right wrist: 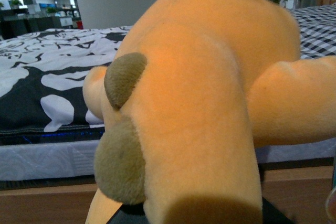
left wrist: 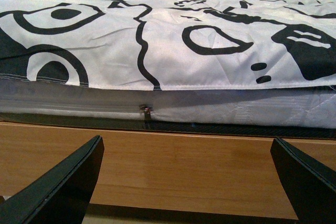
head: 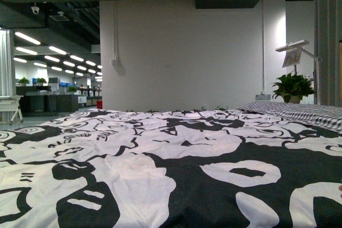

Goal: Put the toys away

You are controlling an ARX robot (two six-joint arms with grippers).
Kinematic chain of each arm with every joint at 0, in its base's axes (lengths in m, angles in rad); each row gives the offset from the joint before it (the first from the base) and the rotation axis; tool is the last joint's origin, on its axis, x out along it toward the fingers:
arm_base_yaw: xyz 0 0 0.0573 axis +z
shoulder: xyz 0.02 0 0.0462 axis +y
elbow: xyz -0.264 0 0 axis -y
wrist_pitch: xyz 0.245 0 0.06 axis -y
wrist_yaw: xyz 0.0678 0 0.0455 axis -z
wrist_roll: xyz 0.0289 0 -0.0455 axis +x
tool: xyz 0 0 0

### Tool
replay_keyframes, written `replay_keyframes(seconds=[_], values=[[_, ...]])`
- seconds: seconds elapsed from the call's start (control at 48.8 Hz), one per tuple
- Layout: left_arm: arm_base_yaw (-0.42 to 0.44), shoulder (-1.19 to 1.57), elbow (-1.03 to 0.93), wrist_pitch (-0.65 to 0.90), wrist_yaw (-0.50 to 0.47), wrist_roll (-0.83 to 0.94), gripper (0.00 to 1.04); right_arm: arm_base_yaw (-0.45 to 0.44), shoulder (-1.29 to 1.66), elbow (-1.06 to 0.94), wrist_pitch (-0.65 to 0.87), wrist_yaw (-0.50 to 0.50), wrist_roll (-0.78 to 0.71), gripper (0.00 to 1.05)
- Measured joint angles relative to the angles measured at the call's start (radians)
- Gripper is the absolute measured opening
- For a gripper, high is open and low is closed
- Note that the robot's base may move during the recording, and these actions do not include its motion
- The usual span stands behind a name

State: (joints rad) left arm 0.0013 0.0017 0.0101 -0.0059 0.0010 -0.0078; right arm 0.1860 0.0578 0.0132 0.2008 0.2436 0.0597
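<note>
soft, light orange-yellow plush toy with brown patches (right wrist: 199,103): right pincer (right wrist: 197,214) seemingly pinching its body; left pincer (left wrist: 184,182) spread.

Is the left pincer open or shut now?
Open. In the left wrist view the left pincer shows its two dark fingers far apart, only the wooden bed frame between them.

A bed (left wrist: 236,106) under a black-and-white patterned cover (head: 160,158) fills the foreground, on a wooden frame (left wrist: 173,166). Behind stands a white wall (head: 187,52), with a potted plant (head: 292,86) at right and ceiling strip lights (head: 51,57) at left.
</note>
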Motion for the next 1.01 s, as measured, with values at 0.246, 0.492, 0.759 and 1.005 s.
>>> replay_keyframes(seconds=[0.246, 0.492, 0.759, 1.005], values=[[0.000, 0.000, 0.000, 0.000, 0.000, 0.000, 0.99, 0.095, -0.010, -0.003, -0.072, -0.048, 0.068, 0.19], [0.000, 0.000, 0.000, 0.000, -0.001, 0.000, 0.99, 0.098, -0.008, -0.003, -0.072, -0.048, 0.087, 0.19], [0.000, 0.000, 0.000, 0.000, 0.000, 0.000, 0.99, 0.101, -0.006, -0.003, -0.072, -0.048, 0.087, 0.19], [-0.001, 0.000, 0.000, 0.000, 0.000, 0.000, 0.99, 0.100, -0.006, -0.003, -0.072, -0.043, 0.089, 0.19]])
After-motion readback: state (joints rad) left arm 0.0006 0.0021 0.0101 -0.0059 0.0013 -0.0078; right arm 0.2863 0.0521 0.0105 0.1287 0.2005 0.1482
